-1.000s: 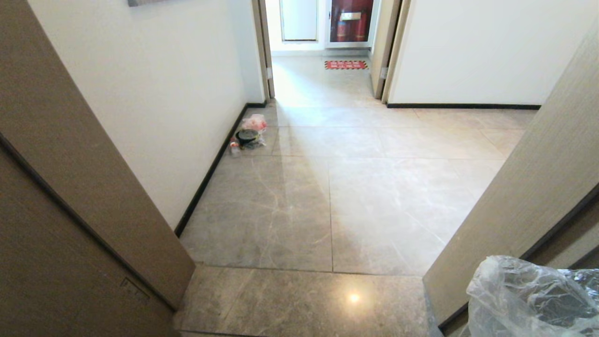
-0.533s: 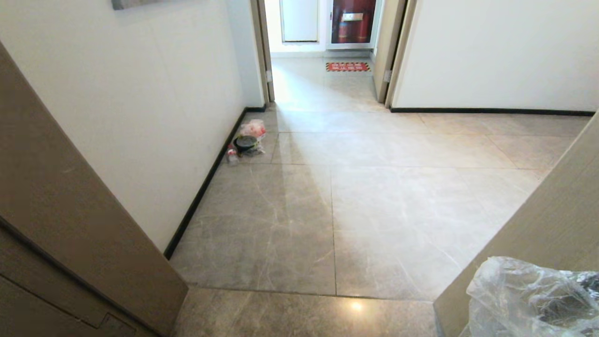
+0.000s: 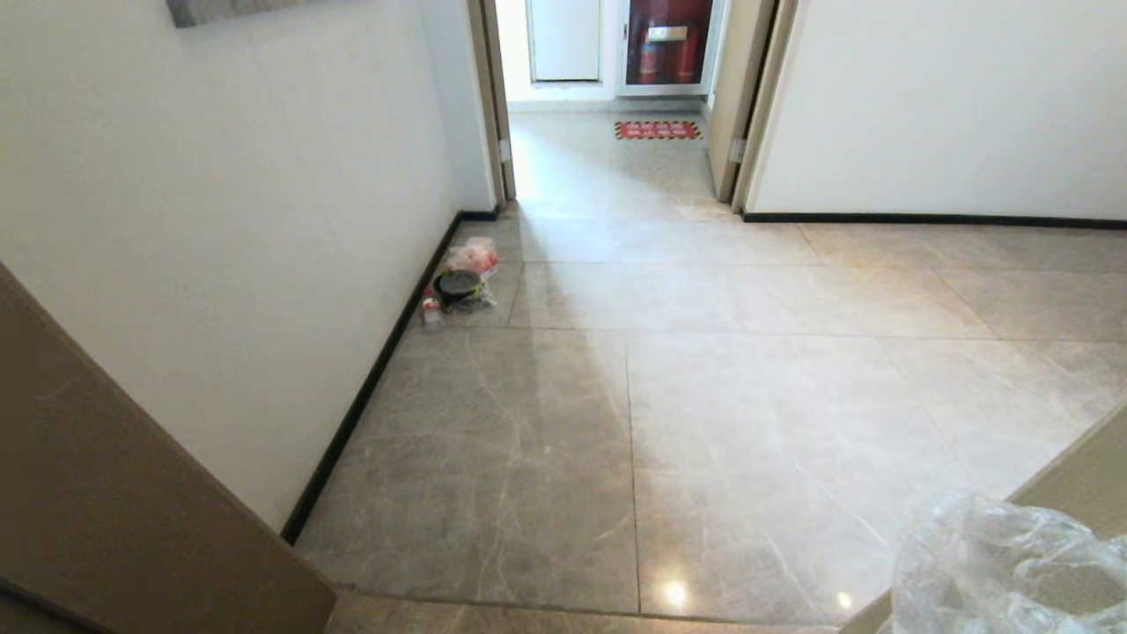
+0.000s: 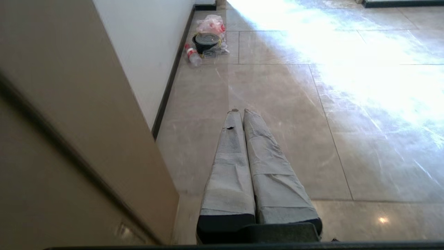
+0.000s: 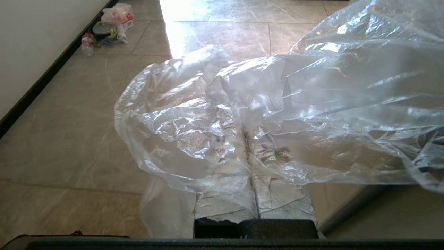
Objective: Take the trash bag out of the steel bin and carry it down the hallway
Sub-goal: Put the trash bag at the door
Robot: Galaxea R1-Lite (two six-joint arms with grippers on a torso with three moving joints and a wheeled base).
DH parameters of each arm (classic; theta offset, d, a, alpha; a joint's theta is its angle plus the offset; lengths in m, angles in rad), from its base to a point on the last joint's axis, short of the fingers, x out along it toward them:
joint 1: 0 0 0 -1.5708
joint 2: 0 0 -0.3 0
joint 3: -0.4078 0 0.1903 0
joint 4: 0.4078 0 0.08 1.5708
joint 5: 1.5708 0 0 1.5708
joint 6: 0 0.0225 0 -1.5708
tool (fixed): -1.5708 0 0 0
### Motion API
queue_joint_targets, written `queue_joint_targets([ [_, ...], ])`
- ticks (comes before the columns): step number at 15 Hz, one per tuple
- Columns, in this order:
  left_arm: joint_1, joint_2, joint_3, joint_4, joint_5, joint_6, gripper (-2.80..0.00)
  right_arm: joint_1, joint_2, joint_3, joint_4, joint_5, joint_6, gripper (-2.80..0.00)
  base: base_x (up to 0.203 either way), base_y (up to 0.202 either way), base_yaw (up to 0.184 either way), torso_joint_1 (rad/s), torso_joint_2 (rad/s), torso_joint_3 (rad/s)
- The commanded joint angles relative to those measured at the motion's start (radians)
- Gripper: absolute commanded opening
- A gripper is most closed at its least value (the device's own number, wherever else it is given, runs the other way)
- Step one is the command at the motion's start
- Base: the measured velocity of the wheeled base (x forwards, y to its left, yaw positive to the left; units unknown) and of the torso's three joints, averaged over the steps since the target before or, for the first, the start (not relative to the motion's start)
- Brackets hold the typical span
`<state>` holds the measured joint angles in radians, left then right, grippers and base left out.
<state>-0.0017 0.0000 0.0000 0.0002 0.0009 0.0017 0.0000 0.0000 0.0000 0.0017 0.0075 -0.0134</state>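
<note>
I am holding the trash bag (image 5: 277,104) pinched in my right gripper (image 5: 250,139); thin, light, slippery film is billowing ahead of it, so bunched plastic grips best. My left gripper (image 4: 241,111) is closed, empty.

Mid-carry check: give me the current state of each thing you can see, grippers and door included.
trash bag: out of the bin, crumpled, clamped in the right gripper.
right gripper: fingers shut on the bag.
left gripper: fingers shut, empty.
far doorway: open.
litter pile: lying by the left baseboard.
</note>
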Motion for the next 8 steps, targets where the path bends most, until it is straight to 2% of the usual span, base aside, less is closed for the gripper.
queue_joint_targets([
  [1, 0.000, 0.000, 0.000, 0.000, 0.001, 0.000, -2.80, 0.000, 0.000, 0.002, 0.000, 0.000, 0.000, -2.80, 0.179, 0.000, -0.003, -0.001, 0.01, -0.002],
  [8, 0.000, 0.000, 0.000, 0.000, 0.001, -0.001, -2.80, 0.000, 0.000, 0.002, 0.000, 0.000, 0.000, -2.80, 0.191, 0.000, 0.000, 0.001, 0.00, 0.002],
])
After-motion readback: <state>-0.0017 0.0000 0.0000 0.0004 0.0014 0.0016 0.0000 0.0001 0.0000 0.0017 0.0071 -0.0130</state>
